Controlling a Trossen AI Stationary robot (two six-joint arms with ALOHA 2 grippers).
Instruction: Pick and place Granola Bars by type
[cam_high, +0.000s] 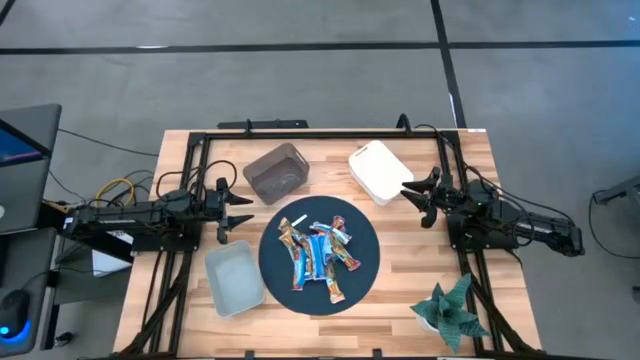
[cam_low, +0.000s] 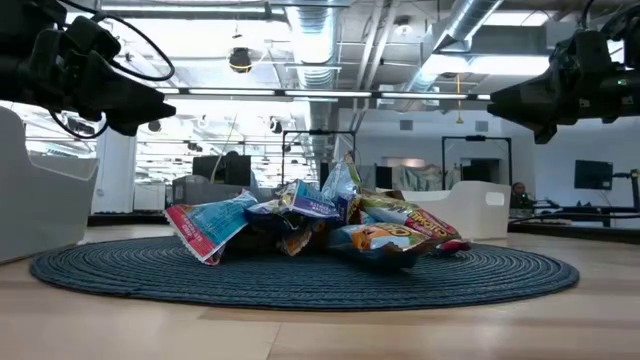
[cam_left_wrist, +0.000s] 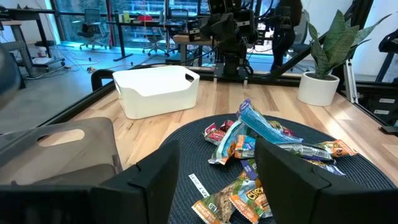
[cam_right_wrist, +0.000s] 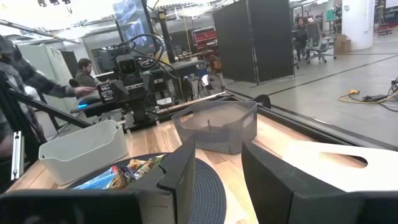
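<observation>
The Granola Bars (cam_high: 318, 256) lie heaped on the round dark mat (cam_high: 272, 262) at lower centre of the high view, long axes pointing every way. The left gripper (cam_high: 236, 210) and right gripper (cam_high: 415, 195) hover beside it, both spread, grasping nothing.

- Partly legible brand lettering on the Granola Bars (cam_left_wrist: 261, 149) ahead of the left gripper (cam_left_wrist: 217, 180).
- Wrapper print too small to read in the high view.
</observation>
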